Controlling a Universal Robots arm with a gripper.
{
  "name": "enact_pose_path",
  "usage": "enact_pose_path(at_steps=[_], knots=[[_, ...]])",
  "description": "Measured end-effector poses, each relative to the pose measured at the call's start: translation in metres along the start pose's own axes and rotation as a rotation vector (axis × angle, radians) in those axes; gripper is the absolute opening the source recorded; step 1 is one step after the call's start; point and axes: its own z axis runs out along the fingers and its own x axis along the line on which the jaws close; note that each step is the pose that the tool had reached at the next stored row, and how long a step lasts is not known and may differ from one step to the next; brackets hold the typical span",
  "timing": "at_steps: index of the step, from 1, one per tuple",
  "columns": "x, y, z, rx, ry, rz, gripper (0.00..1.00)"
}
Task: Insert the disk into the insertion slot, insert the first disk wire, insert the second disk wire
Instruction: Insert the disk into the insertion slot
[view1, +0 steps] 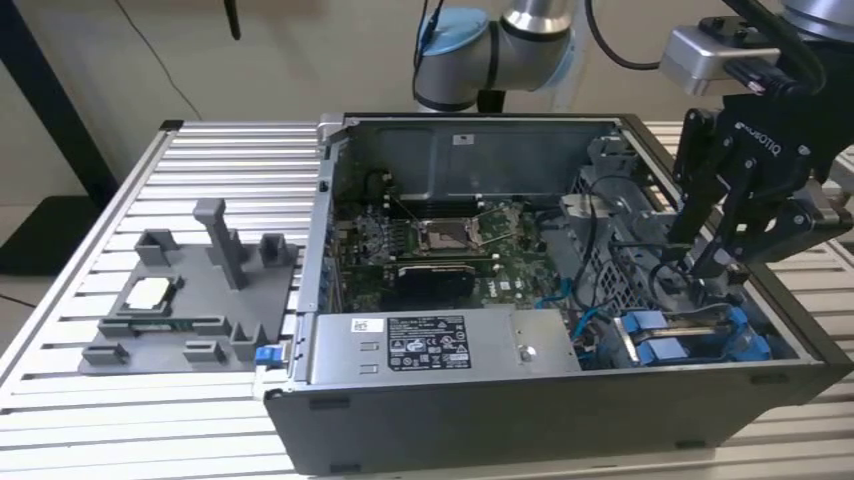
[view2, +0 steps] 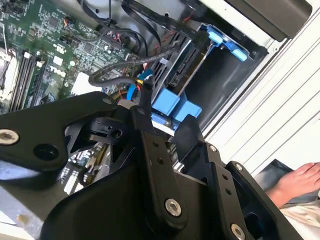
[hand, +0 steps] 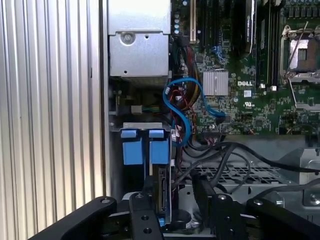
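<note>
The disk (hand: 162, 187) stands on edge in the insertion slot at the front corner of the open computer case (view1: 441, 420). Its blue carrier tabs (hand: 159, 149) show in both wrist views (view2: 166, 104) and in the exterior view (view1: 650, 335). My gripper (view1: 702, 268) hangs above the case near this corner. It is open, with its black fingers (hand: 146, 202) apart. A black disk wire (view2: 117, 70) ends in a connector below my gripper. More loose black wires (hand: 227, 150) lie beside the slot.
The motherboard (view1: 447, 240) fills the case floor, with a blue cable (hand: 182, 107) looping over it. A grey power supply box (view1: 427, 345) sits along the front wall. A grey fixture (view1: 187, 300) stands on the slatted table at the exterior view's left. A person's foot (view2: 300, 182) rests beyond the table.
</note>
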Motion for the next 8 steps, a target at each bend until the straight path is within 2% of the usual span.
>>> enact_pose_path(at_steps=[8], knots=[[-0.0095,0.0003,0.0062,0.0004,0.0001,0.0,0.47]])
